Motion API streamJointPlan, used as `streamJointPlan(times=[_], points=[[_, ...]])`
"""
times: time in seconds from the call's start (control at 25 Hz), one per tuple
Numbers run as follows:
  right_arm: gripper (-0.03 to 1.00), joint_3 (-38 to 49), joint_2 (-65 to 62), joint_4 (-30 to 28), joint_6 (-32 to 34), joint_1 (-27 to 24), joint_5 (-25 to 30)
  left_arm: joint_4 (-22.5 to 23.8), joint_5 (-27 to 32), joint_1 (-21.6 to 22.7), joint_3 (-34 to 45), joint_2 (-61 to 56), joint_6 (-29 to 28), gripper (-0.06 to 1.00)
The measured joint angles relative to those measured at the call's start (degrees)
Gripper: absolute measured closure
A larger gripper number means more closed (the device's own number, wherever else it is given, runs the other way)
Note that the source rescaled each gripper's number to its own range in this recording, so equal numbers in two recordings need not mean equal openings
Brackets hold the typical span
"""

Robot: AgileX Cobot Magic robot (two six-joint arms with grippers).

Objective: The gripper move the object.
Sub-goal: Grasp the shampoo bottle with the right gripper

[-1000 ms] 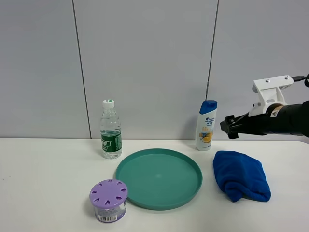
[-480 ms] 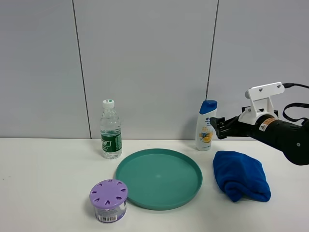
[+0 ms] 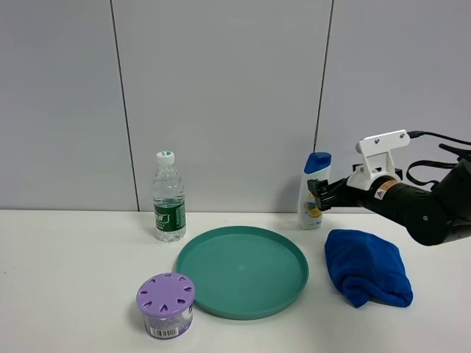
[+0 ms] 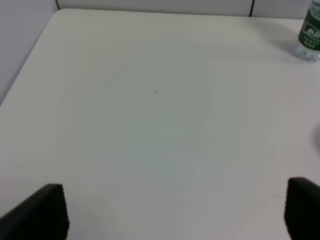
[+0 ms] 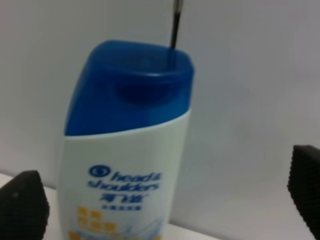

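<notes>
Reaching in from the right, the right end effector (image 3: 318, 195) has closed the gap to the white Head & Shoulders shampoo bottle (image 3: 312, 182), its black fingers (image 5: 22, 200) spread wide. Upright on the tabletop (image 3: 73, 279), the bottle stands straight ahead of the end effector; whether they touch is unclear. A good grasp likely means advancing until the white body sits fully between both fingers, below the blue cap (image 5: 130, 85), then closing squarely so the bottle does not tip. The left end effector (image 4: 175, 207), also wide, hangs well apart.

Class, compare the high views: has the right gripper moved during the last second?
Yes. The right gripper moved left, closing the gap to the shampoo bottle, which stayed put.
</notes>
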Motion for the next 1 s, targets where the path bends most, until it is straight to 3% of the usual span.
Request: streamJointPlan(times=[0.32, 1.0], points=[[-0.03, -4.32, 4.33, -0.67, 3.19, 1.97, 0.7, 0.0, 0.0, 0.0, 0.0, 0.0, 0.0, -0.06], [-0.03, -8.63, 8.33, 1.19, 3.32, 2.61, 0.7, 0.0, 0.0, 0.0, 0.0, 0.0, 0.0, -0.06]])
